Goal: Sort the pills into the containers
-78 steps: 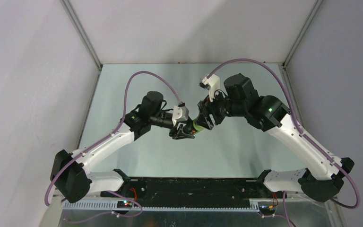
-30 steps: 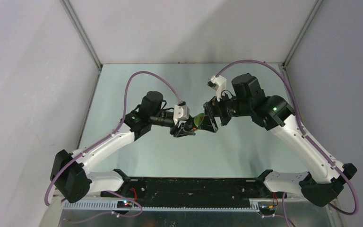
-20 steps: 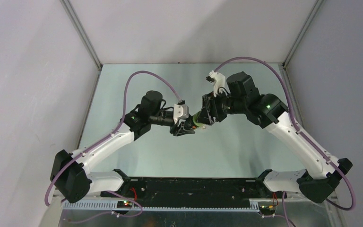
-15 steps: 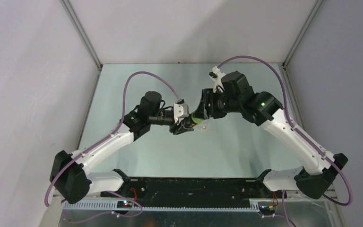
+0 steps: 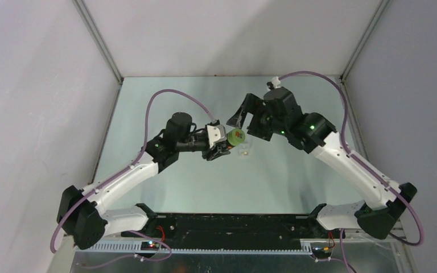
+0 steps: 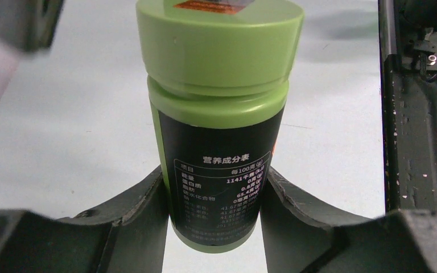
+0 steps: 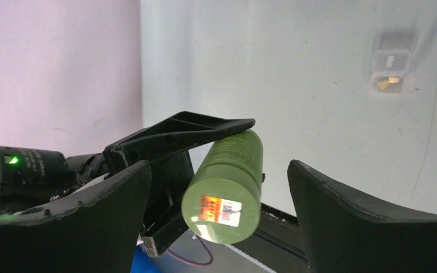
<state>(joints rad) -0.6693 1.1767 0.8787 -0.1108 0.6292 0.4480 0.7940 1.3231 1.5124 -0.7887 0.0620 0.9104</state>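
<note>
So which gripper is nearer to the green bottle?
Left. The left gripper clamps the green bottle by its body; the right gripper stands open, apart from the cap.

Top cam view: bottle (image 5: 235,136) sits between the left gripper (image 6: 215,193) fingers, about mid-table (image 5: 273,182). The container lies on the table just at its 5 o'clock, with one pill (image 7: 384,83) inside. Right gripper (image 5: 244,121) hangs at the bottle's 1 o'clock, not touching.

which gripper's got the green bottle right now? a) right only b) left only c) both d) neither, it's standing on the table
b: in the left wrist view the left gripper is clamped on the green bottle, while the right gripper has its jaws wide and clear of it.
</note>
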